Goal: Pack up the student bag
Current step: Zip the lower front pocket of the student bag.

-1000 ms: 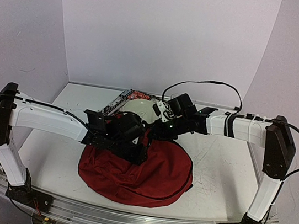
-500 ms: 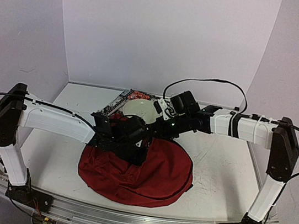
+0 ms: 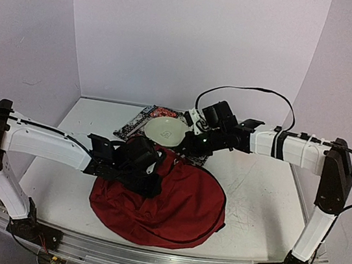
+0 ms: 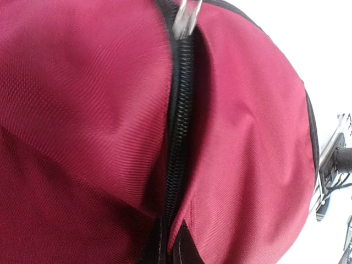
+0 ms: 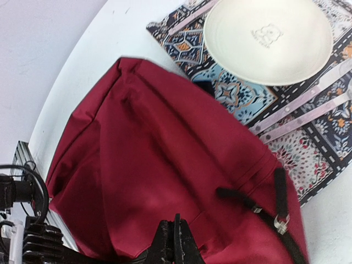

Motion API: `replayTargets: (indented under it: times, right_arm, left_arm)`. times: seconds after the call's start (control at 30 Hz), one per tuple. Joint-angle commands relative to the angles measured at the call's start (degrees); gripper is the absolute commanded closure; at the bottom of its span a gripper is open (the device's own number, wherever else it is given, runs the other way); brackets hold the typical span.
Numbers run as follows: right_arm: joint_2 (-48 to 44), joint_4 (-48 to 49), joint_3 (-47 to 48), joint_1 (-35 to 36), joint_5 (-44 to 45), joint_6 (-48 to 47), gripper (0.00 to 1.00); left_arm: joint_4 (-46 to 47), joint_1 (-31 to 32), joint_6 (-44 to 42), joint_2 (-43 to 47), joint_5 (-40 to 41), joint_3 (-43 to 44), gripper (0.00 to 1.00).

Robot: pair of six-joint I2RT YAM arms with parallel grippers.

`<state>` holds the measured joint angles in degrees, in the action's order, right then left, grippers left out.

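From above, the student bag (image 3: 175, 204) slumps at centre frame on the white table (image 3: 260, 183), with lilac walls (image 3: 188, 42) behind. Left wrist: the left gripper (image 4: 171, 250) pinches the bag's zipper seam. Right wrist: the right gripper (image 5: 176, 245) is clamped on red fabric, and a patterned mat (image 5: 308, 137) lies upper right.

Reaches inward with the left arm (image 3: 43, 143), forearm nearly level, wrist bent downward ahead of the elbow; sets the left claw (image 3: 148, 182) low at the end of it, dark fingertips (image 4: 154, 253) pinched close on the bag (image 3: 179, 205), only a sliver of cloth between them; stretches the right arm (image 3: 298, 151) across from the other side, elbow raised well behind its claw, wrist tipped down; holds the right claw (image 3: 183, 151) with fingers (image 5: 164, 245) squeezed together, tips meeting on the same red cloth.
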<state>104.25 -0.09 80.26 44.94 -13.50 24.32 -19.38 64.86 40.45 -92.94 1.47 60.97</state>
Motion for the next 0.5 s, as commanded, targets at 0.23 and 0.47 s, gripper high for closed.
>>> replayTargets:
  times: [0.23, 0.47]
  right_arm:
    - [2.39, 0.71, 5.84, -4.34, 7.06, 1.56, 1.00]
    - [6.36, 0.77, 7.26, -5.47, 2.14, 2.12, 1.00]
  left_arm:
    - [-5.40, 1.32, 4.36, 10.52, -4.78, -7.85, 1.00]
    - [-5.38, 1.32, 6.81, 14.78, -4.05, -11.16, 1.00]
